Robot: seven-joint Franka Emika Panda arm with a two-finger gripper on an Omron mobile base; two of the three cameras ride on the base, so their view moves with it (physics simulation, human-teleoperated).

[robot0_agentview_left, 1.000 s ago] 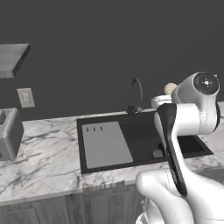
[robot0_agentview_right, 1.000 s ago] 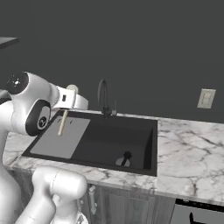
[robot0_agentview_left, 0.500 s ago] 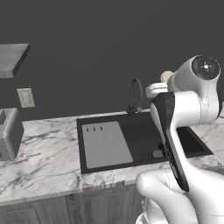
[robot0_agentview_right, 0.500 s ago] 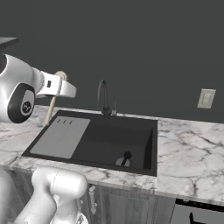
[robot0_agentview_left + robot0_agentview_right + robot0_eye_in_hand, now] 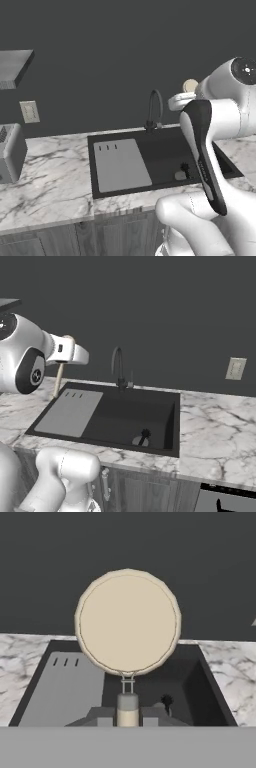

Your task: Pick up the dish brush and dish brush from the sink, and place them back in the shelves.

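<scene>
In the left base view, a grey shelf (image 5: 14, 68) hangs on the dark wall at about 10 o'clock, and a wall plate (image 5: 29, 111) sits below it, near a grey box (image 5: 10, 152) on the white marble counter (image 5: 47, 187). In the middle is the black sink (image 5: 165, 150) with a pale grey board (image 5: 121, 164) in its left part and a dark curved faucet (image 5: 155, 107) behind it. A small dark brush (image 5: 183, 171) lies on the sink floor at about 4 o'clock. At 2 o'clock the gripper (image 5: 181, 101) is high above the sink, and its fingers are clenched on a dish brush (image 5: 189, 85) with a round cream head. In the right base view, that brush's pale handle (image 5: 62, 368) hangs down from the gripper at 9 o'clock, above the board's far left corner. In the hand view, the round cream head fills the middle and the two fingers (image 5: 102, 716) squeeze the handle at 6 o'clock
</scene>
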